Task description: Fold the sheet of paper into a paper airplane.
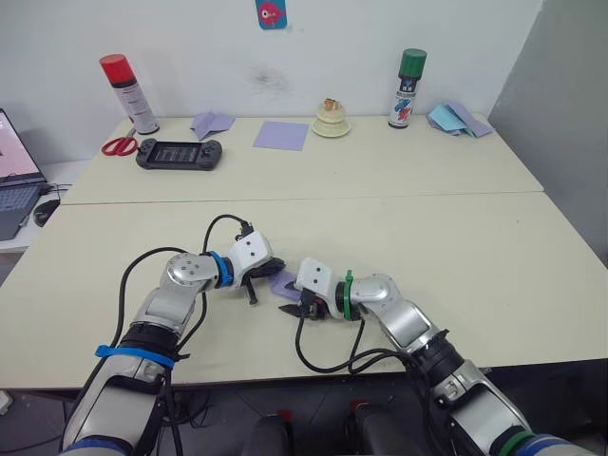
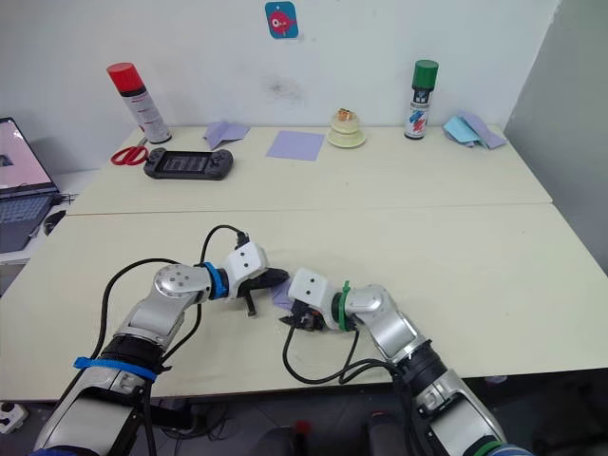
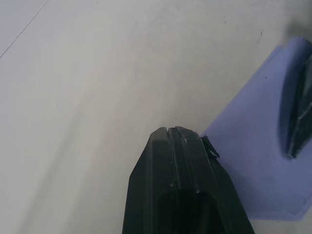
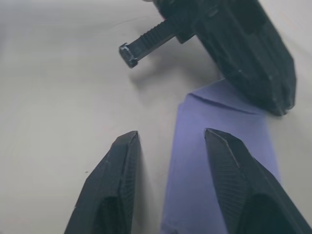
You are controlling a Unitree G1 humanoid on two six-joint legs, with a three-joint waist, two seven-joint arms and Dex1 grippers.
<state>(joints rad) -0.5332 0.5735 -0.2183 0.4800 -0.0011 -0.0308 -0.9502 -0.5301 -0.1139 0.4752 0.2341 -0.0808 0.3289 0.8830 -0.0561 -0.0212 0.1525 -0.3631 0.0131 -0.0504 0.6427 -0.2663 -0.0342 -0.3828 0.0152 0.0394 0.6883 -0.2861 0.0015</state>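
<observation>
Right wrist view, right pincer (image 4: 168, 146) agape, sheet of paper (image 4: 219, 161)

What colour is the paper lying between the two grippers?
Lavender-purple; the sheet of paper shows best in the right wrist view.

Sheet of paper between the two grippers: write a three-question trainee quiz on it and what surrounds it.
1. True or false: the right gripper is open.
2. What colour is the sheet of paper?
3. Which stands nearer the game console: A) the red spray can, B) the green spray can?

Key: 1 true; 2 lavender-purple; 3 A.
</observation>
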